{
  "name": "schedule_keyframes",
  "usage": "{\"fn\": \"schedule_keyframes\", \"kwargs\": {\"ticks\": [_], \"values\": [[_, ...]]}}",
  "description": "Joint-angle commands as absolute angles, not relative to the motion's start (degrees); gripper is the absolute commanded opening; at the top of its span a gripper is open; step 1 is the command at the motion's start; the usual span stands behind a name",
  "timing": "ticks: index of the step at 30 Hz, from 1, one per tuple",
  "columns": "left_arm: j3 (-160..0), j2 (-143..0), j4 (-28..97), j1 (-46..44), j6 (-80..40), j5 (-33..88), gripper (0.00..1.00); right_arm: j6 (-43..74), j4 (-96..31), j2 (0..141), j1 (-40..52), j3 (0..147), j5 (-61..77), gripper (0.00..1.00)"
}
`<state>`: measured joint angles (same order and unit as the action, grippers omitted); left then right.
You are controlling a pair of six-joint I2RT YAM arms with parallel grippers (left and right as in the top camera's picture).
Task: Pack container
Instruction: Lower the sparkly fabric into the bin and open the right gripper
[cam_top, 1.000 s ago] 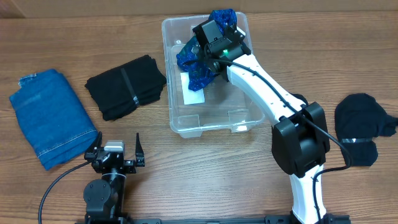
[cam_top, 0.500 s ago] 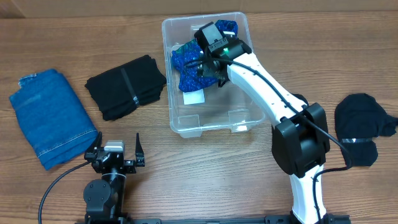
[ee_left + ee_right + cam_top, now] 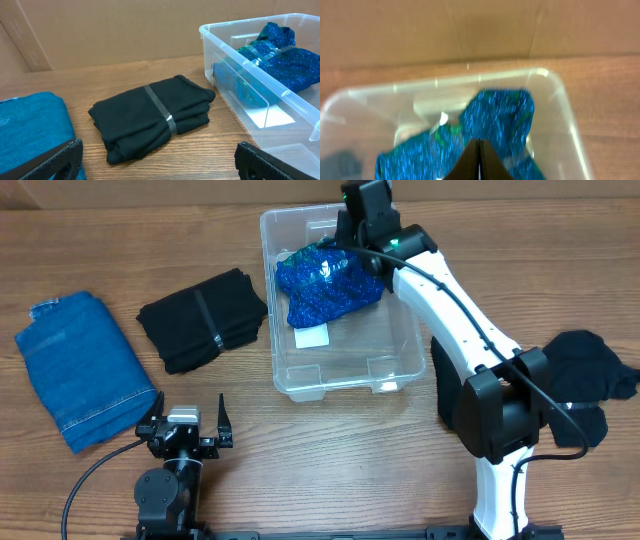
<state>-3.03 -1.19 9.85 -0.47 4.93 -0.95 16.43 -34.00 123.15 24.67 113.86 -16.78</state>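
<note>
Overhead: the clear container sits mid-surface, long side running away from the robot. A blue sparkly garment lies bunched in the far half, partly over the white label. The near half is bare, probably room for the rest. The right arm reaches across to the far rim, wrist above the bin, not down in it. A black folded garment lies just left of the bin, a denim fold further left, and a dark loose garment well off to the right by the arm. All three are outside the bin, so I'd say packing is at an early stage. The left end effector is parked near the front edge, fingers spread wide, holding nothing.

Left wrist: fingers wide apart at the lower corners, facing the black fold, which has a grey band across it. The bin is to the right, blue garment visible through its wall.

Right wrist: blurred. The right end effector has its fingertips pressed together with nothing between them. The blue garment lies loose below it in the bin, not gripped.
</note>
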Motion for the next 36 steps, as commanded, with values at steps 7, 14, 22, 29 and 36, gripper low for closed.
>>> {"fn": "schedule_keyframes", "kwargs": {"ticks": [7,14,22,29,36], "values": [[-2.72,-1.06,9.74,-0.78,6.22,-1.48,1.00,14.94,-27.53,129.69,24.18,115.48,-13.80,0.04],[-2.72,-1.06,9.74,-0.78,6.22,-1.48,1.00,14.94,-30.28,137.95,24.18,115.46,-13.80,0.04],[-2.72,-1.06,9.74,-0.78,6.22,-1.48,1.00,14.72,-33.28,133.47,24.18,115.59,-13.85,0.04],[-2.72,-1.06,9.74,-0.78,6.22,-1.48,1.00,15.00,-46.28,115.31,24.21,115.59,-13.72,0.05],[-2.72,-1.06,9.74,-0.78,6.22,-1.50,1.00,15.05,-71.11,110.83,24.43,114.17,7.81,0.04]]}}
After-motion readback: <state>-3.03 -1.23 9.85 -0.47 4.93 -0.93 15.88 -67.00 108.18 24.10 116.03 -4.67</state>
